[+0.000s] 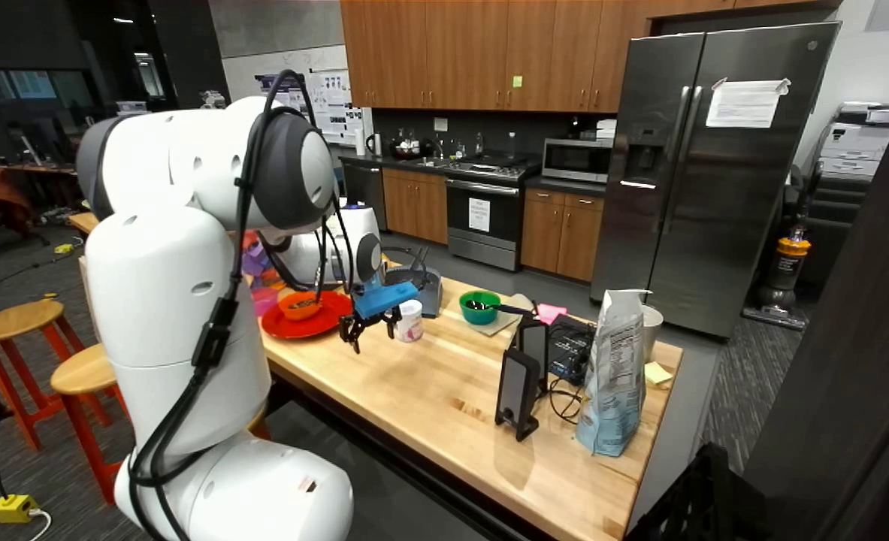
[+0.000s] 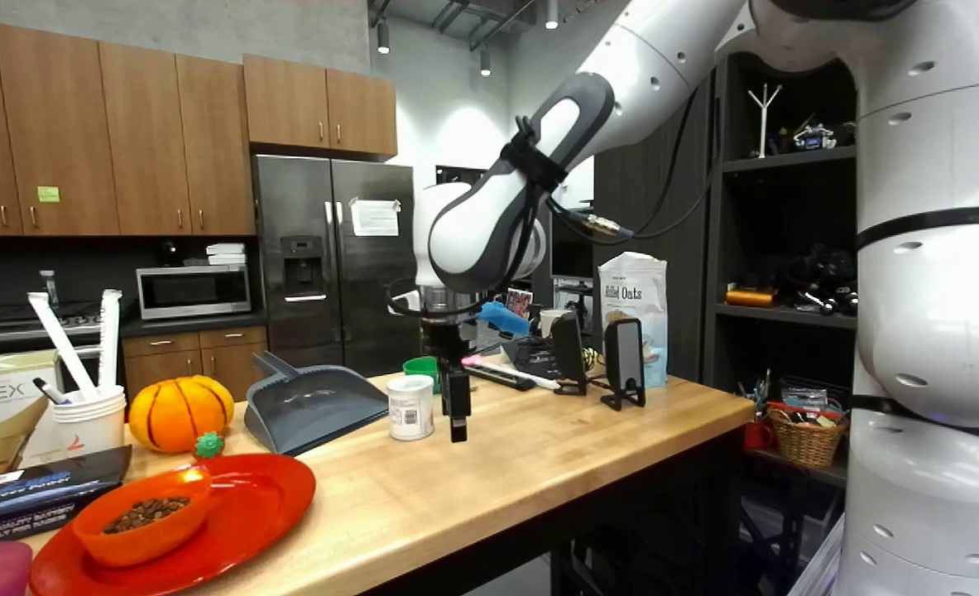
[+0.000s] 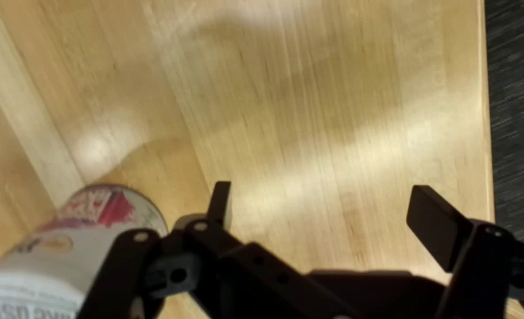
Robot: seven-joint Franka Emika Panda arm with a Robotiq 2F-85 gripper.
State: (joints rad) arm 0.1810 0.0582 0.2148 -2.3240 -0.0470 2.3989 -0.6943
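Note:
My black gripper (image 1: 374,343) hangs above the wooden table (image 1: 414,383), pointing down. Its fingers (image 3: 436,223) are spread wide in the wrist view, with only bare wood beneath the gap. Nearest to it is a white tub (image 3: 62,257) with a printed label, low at the left of the wrist view and beside the left finger. That tub (image 2: 411,406) stands upright on the table in both exterior views; whether the gripper touches it I cannot tell. A red plate (image 2: 278,488) bears an orange bowl (image 2: 141,546) of small brown pieces.
A grey dustpan (image 2: 315,406) and a pumpkin (image 2: 181,412) sit behind the plate. Beyond the tub is a green bowl (image 1: 480,314). Two black speakers (image 1: 518,391) and a tall oats bag (image 1: 615,376) occupy the far end. The table's edge (image 3: 487,133) shows at right.

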